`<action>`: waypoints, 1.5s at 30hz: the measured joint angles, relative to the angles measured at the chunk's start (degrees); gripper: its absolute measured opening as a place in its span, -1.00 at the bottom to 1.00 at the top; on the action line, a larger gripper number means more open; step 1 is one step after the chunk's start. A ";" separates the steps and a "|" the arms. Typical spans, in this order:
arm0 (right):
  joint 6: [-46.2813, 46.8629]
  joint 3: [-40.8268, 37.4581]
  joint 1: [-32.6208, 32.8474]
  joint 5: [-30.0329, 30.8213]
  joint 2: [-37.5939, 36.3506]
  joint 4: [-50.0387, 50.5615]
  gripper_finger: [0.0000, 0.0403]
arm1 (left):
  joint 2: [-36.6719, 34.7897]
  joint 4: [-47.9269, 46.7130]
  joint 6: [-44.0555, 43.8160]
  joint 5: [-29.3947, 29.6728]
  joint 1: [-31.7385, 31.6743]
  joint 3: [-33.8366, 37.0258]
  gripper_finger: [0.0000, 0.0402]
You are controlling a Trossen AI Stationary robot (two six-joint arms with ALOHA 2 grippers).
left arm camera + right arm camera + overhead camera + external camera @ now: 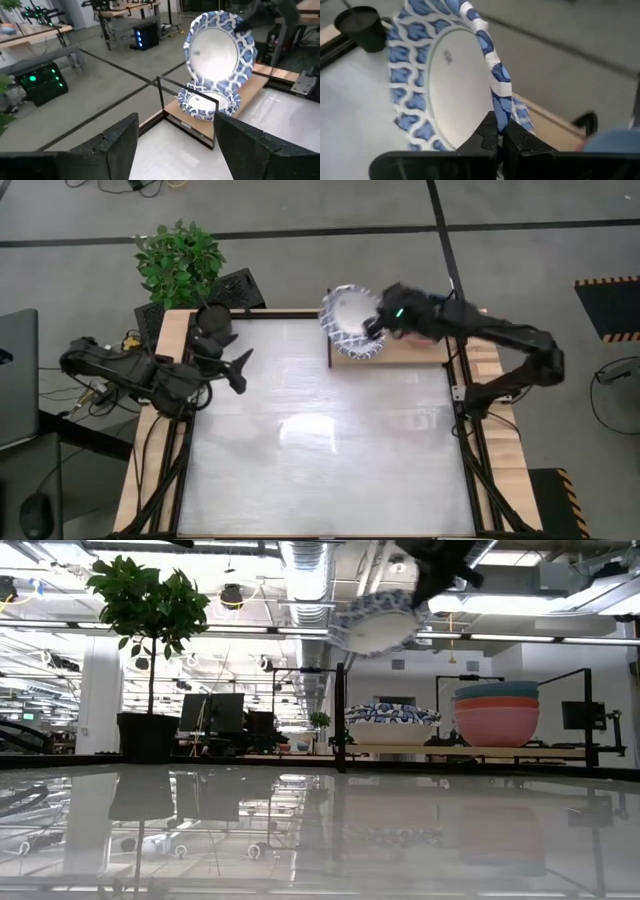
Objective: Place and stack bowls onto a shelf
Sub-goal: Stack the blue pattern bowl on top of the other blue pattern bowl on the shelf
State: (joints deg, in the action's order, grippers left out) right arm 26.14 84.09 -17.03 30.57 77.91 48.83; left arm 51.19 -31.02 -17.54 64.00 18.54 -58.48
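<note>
In the upper middle of the high view, the right gripper (374, 330) has its fingers clamped on the rim of a white bowl with a blue patterned rim (347, 313), holding it tilted in the air above the shelf (425, 352). Below it, other blue-patterned bowls (392, 714) sit stacked on the shelf's left end, and a stack of coloured bowls (497, 711) stands toward the right end. The left gripper (241, 370) hangs over the table (320, 450) at the left, holding nothing, fingers (117, 145) apart.
</note>
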 joint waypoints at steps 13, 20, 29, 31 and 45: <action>0.91 -14.83 -27.14 -35.36 -1.78 -10.03 -0.90 | -0.89 -4.63 -3.16 -0.76 0.01 0.30 0.22; 1.94 -16.91 -28.40 -40.02 2.17 -14.15 -0.90 | -0.96 -4.50 -3.25 -0.72 0.01 0.31 0.22; 1.20 -16.98 -28.61 -43.71 5.89 -13.65 -0.90 | -0.96 -4.64 -3.24 -0.67 0.01 0.31 0.22; 0.80 -16.98 -29.20 -44.97 5.77 -13.73 -0.90 | -0.96 -4.66 -3.25 -0.67 0.01 0.31 0.22; -2.00 -16.96 -30.63 -43.97 5.83 -9.90 -0.69 | -0.96 -4.68 -3.24 -0.62 0.01 0.31 0.22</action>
State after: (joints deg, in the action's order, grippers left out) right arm 24.13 67.13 -47.66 -13.40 83.74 38.93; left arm 50.24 -35.70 -20.79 63.39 18.55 -58.17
